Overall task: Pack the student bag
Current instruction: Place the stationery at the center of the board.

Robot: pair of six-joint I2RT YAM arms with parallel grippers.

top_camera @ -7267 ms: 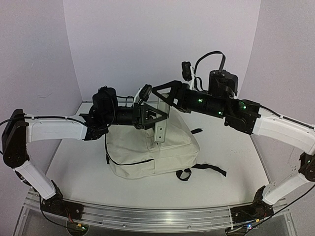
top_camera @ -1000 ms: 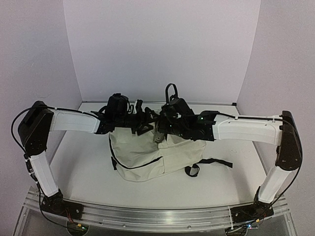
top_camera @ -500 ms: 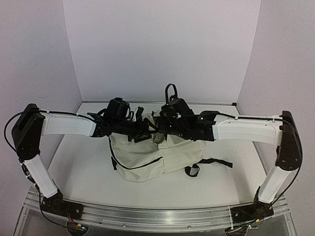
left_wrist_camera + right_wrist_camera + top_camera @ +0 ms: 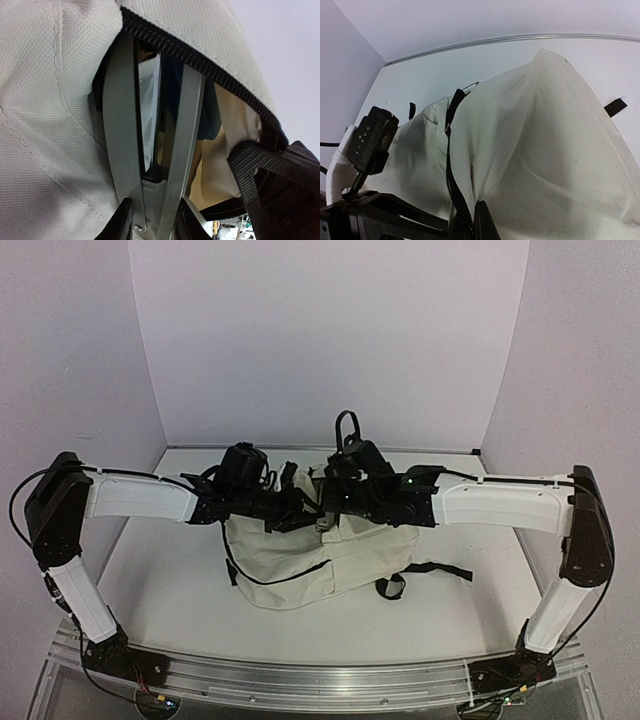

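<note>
The table (image 4: 160, 580) carries the student bag (image 4: 300, 558), front pocket up; its long axis runs near to far, base nearward of the fingers, mouth lifted at the far end; the right fingers (image 4: 481, 222) are clamped on its zipper edge (image 4: 451, 165); the left fingers (image 4: 120, 125), narrowly apart, reach to that mouth just beside them; whether they grip anything I cannot tell.

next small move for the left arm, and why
Probably close the left gripper on the grey object sticking out of the student bag, then ease it further in. Its fingers are around its outer end, not yet together, and the right gripper pinches the bag, so this should work the object into it.
</note>
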